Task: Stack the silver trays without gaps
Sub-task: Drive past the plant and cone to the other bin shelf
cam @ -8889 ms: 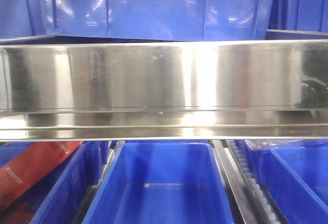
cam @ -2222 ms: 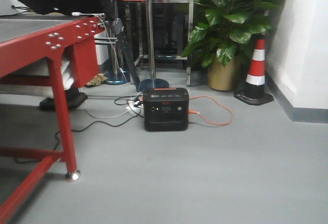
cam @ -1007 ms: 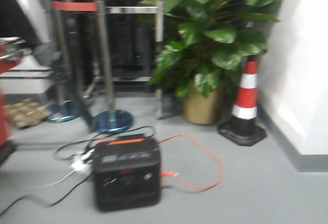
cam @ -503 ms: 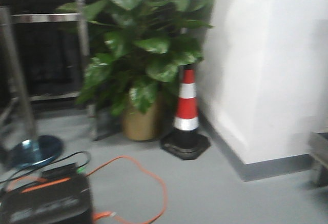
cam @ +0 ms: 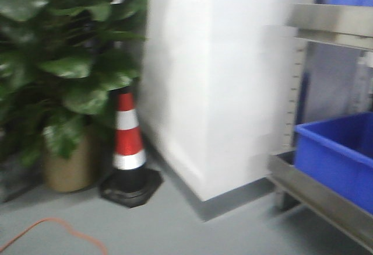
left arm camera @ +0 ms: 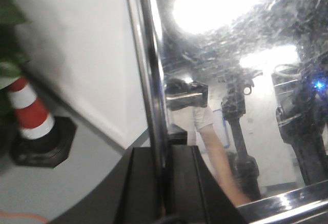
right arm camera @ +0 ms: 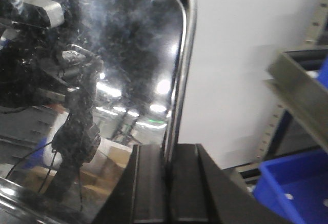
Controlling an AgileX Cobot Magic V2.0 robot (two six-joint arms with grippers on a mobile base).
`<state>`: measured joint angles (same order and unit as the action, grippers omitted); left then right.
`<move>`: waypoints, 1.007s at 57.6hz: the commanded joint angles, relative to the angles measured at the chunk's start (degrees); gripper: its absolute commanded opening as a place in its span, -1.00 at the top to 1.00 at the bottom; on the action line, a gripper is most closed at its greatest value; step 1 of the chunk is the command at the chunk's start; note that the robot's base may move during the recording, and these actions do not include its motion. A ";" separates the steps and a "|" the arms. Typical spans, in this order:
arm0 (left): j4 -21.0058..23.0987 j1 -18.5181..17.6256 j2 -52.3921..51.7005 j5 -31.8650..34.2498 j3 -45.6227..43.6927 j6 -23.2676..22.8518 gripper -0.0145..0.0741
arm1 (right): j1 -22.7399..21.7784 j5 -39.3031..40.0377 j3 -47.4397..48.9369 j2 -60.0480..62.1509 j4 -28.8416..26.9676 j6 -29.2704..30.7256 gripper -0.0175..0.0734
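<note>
1. No writing can be read. The marks down the rack post (cam: 287, 91) are too blurred (the whole front view is smeared).
2. Left wrist view: the left gripper (left arm camera: 163, 155) has its two black fingers (left arm camera: 141, 188) pressed together on the thin rim of a tray (left arm camera: 230, 55), with the rim running through the slot between them.
3. From the fingers that rim runs straight up the picture, leaning a little left at the top. The tray's mirror face spreads to the right and is turned to the camera. Its long axis cannot be told, since only part of the tray shows.
4. Past the rim, lower left, a cone (left arm camera: 28, 116) stands on the grey floor by a white wall (left arm camera: 77, 55).
5. Right wrist view: the right gripper (right arm camera: 166, 152) likewise pinches a tray (right arm camera: 102, 80) rim. The rim climbs to a rounded corner at the top, and the shiny face lies to the left.
6. Whether both wrists show one tray I cannot tell.
7. Beside that rim, lower right, sits a blue bin (right arm camera: 294, 188) under a steel shelf (right arm camera: 302, 90).
8. Front view: a plant (cam: 64, 62) in a tan pot (cam: 70, 167) stands just beside the cone (cam: 129, 144). An orange cable (cam: 52, 229) lies on the floor, and a bin (cam: 338, 150) sits on the rack at right.
</note>
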<state>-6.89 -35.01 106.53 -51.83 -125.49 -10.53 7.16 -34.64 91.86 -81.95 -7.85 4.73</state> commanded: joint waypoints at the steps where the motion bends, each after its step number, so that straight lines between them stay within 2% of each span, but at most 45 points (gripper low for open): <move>1: 0.86 -0.51 -0.34 2.35 -0.43 0.84 0.71 | 0.44 2.93 0.73 0.91 -0.85 0.81 0.79; 58: 0.12 -0.51 -0.34 2.35 -0.43 0.84 0.71 | 0.44 2.93 0.73 0.91 -0.85 0.81 0.79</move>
<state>-7.22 -35.01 106.53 -51.60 -125.49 -10.53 7.16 -34.64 91.86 -81.95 -7.95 4.73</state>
